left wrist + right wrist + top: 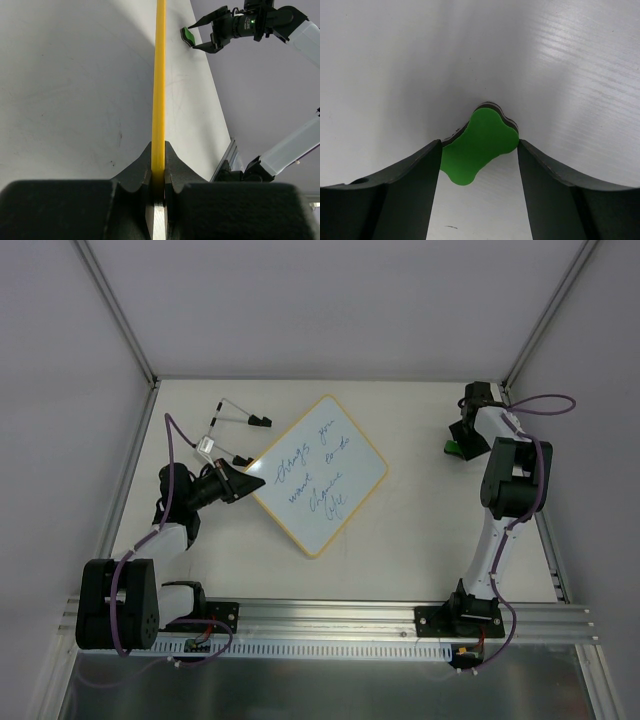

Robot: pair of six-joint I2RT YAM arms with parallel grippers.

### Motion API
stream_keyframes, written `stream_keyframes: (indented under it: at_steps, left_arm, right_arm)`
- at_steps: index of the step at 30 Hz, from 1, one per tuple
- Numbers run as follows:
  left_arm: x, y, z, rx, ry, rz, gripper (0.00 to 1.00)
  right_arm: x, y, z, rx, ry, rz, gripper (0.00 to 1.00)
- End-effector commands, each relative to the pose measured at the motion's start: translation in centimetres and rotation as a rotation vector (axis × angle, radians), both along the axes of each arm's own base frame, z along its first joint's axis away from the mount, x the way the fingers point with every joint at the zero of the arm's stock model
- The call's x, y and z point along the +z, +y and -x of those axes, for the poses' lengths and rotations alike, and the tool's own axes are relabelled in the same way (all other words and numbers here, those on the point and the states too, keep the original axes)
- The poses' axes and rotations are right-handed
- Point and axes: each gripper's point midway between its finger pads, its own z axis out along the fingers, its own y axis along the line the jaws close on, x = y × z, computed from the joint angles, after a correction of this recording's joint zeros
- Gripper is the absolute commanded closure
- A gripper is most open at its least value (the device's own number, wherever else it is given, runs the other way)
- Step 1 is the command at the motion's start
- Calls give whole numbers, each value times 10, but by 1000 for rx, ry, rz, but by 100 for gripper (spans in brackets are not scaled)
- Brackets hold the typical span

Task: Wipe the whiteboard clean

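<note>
Yellow-rimmed whiteboard [320, 472] bearing blue handwriting, lay at an angle; left gripper [158, 147] was clamped on its edge; right gripper [480, 142] stood open, straddling green eraser [477, 152]

Your top view is evenly lit from overhead. The desk [420, 530] is bright and matte, the shadows under the arms are faint, and the whiteboard [320, 475] shows only a small glare at its left corner, so its blue writing is legible. On your left wrist view, the left pincer [158, 150] at 6 o'clock is dark and out of focus, and a grey shadow runs along the left of the board's yellow rim. On your right wrist view, soft shadow pools around the green eraser [479, 145], and a streaky sheen sits at 2 o'clock.
</note>
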Motion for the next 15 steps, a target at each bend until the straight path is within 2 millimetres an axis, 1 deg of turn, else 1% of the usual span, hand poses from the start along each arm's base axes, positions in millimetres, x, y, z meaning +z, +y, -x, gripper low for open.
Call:
stream_keyframes:
  at_steps: [1,4,5,10,11,15]
  left_arm:
    - [7,-2,-3,-22,-103,-45,100]
    - [6,-3,-3,-23,-95,-45,100]
    - [7,-3,-3,-23,-97,-44,100]
    - [7,-3,-3,-26,-94,-43,100]
    - [7,-3,-3,-23,-94,-43,100]
    - [8,-3,-3,-26,-98,-44,100]
  right_arm:
    - [0,1,-8,11,-11,-11,35]
    - [-5,7,-8,56,6,-32,40]
    - [-5,9,-8,74,10,-37,44]
    - [-12,22,-3,183,48,-48,49]
    - [-13,26,-2,204,55,-57,52]
    - [-13,47,4,341,98,-73,54]
